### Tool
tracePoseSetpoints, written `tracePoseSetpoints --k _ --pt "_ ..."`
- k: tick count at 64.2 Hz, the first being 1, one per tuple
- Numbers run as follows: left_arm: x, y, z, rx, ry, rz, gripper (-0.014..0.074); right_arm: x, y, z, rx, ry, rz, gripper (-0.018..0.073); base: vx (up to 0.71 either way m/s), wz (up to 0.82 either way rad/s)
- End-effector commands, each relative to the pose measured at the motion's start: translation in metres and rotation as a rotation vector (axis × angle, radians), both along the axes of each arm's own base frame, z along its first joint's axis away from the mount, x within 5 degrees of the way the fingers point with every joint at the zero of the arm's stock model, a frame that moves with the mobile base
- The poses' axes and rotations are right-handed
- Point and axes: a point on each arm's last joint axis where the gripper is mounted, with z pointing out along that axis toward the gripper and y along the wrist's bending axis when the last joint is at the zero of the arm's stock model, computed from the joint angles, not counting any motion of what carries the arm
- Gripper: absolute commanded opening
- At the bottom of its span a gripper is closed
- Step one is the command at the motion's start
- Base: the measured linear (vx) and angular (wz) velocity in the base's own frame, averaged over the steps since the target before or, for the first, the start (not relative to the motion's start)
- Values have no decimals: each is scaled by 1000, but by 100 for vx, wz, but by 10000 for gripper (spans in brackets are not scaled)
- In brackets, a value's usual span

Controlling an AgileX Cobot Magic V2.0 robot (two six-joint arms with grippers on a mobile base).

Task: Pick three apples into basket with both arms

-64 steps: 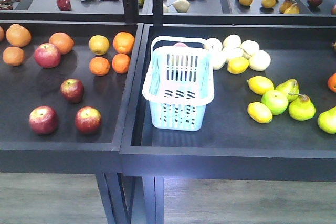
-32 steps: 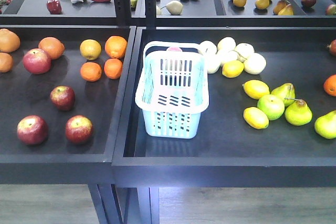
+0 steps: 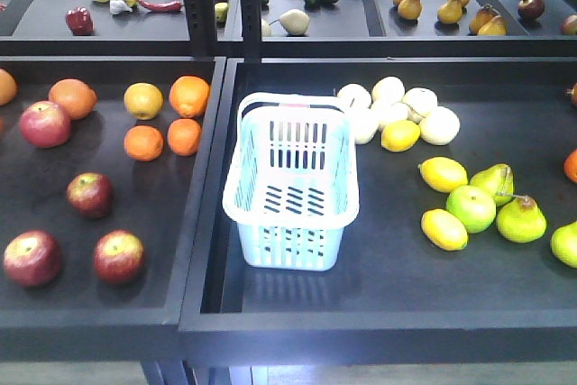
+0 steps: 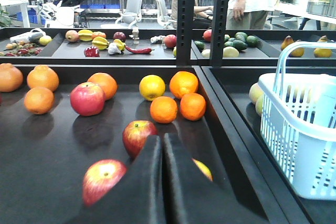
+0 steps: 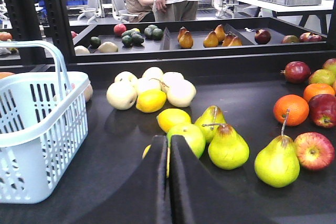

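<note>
Three dark red apples lie in the left tray: one [image 3: 89,194] further back, two [image 3: 32,258] [image 3: 119,255] near the front edge. The pale blue basket [image 3: 284,220] stands in the right tray beside the divider, and only its slotted floor shows inside. Neither arm appears in the front view. My left gripper [image 4: 163,138] is shut and holds nothing. It hovers just in front of one apple [image 4: 138,136], with another [image 4: 102,179] to its left and a third [image 4: 202,168] half hidden behind its right finger. My right gripper [image 5: 169,139] is also shut with nothing in it, right of the basket [image 5: 42,129].
Oranges [image 3: 164,140] and a bigger pinkish apple [image 3: 45,123] lie behind the dark red ones. Right of the basket are lemons [image 3: 444,229], a green apple [image 5: 186,137], pears [image 5: 227,147] and pale fruit [image 3: 388,105]. A raised divider [image 3: 206,178] separates the trays. People stand beyond the rear shelf.
In the front view the trays and basket now sit lower and further left, so the camera has shifted. No fruit has moved relative to the rest.
</note>
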Motion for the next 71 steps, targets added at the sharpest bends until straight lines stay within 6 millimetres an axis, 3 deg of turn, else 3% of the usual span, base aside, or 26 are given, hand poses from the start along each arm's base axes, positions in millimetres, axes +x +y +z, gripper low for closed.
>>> tracePoseSetpoints --k 1,71 --pt "-2 0 16 2 -116 3 -6 0 0 3 -17 -69 -2 -5 14 -7" --pt "-2 0 16 2 -116 3 -6 0 0 3 -17 -69 -2 -5 9 -3"
